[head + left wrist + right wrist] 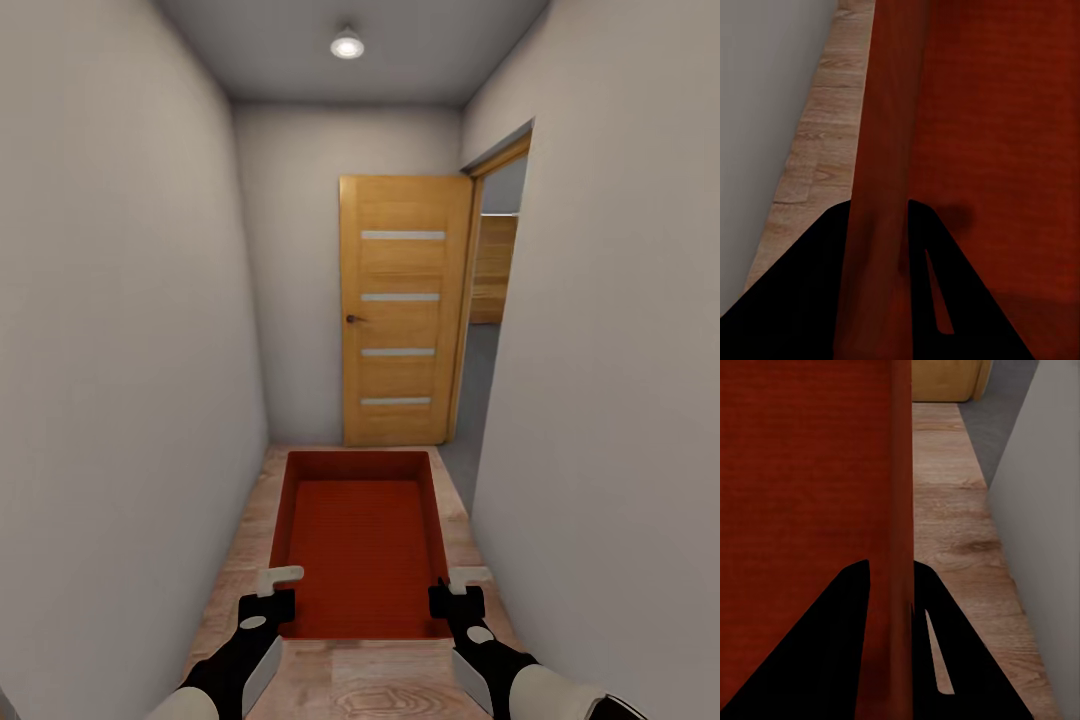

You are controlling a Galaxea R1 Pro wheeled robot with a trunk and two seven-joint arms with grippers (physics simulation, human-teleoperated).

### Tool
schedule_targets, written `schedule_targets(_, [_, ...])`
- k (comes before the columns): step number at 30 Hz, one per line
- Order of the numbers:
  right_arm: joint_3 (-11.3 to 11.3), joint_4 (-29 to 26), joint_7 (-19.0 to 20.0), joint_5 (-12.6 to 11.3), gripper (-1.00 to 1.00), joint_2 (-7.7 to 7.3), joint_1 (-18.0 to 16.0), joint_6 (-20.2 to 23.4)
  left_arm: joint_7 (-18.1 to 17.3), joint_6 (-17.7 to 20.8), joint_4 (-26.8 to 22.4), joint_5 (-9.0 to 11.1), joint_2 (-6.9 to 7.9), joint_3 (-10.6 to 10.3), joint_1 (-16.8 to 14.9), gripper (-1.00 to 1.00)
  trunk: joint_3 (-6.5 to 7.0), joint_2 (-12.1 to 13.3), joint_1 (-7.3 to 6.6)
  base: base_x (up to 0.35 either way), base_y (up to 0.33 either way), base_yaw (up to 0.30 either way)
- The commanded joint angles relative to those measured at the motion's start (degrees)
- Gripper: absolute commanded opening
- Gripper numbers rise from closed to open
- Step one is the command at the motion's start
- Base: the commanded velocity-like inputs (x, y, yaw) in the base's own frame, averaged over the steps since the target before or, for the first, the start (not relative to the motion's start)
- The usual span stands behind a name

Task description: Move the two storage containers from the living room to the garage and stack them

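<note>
I carry the orange-red, lidless rectangular storage container [362, 540] level in front of me down a narrow corridor with pale grey walls [120, 350]. My left gripper [268, 600] is pinched on the container's left side wall near its near corner, one finger inside and one outside; my right gripper [456, 598] clamps the right wall the same way. Light wood-plank floor [340, 680] lies beneath. Ahead stands an orange-wood door with pale stripes [402, 310], and beside it an opening shows dark grey floor [468, 440]
</note>
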Motion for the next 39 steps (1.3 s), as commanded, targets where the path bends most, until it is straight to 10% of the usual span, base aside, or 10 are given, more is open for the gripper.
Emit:
schedule_targets(1, [-3.3, -0.18, 0.12, 0.5, -1.0, -0.44, -0.06, -1.22, 0.37, 0.02, 0.03, 1.22, 2.73, 0.61, -0.04, -1.0, -0.1, -0.09, 0.05, 0.322, 0.0, 0.0])
schedule_targets(39, [-3.3, -0.18, 0.13, 0.5, -1.0, -0.44, -0.06, -1.22, 0.37, 0.02, 0.15, 1.22, 2.73, 0.61, -0.04, -1.0, -0.1, -0.09, 0.05, 0.322, 0.0, 0.0])
